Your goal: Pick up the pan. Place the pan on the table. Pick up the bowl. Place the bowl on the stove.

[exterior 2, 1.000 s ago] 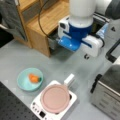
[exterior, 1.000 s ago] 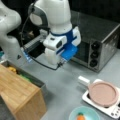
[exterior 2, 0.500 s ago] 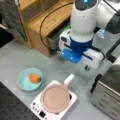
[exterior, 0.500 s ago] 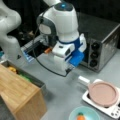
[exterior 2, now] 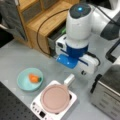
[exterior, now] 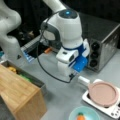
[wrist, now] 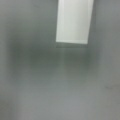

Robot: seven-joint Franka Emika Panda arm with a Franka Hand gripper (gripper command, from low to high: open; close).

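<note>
Pan (exterior: 103, 93) sits on the stove (exterior: 112, 110), not yet lifted. Its white handle (exterior 2: 69, 80) points toward the gripper (exterior 2: 83, 72), which hangs just above the handle's tip. I cannot tell how the fingers stand. Bowl (exterior 2: 30, 79), on the tabletop (exterior 2: 15, 57), carries an orange bit. Wrist view shows only the handle against grey, fingers out of view.

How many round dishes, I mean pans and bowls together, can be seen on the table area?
2. The pan sits on the stove; the bowl, holding a small orange thing, rests on the table at a front view's left of the stove.
</note>
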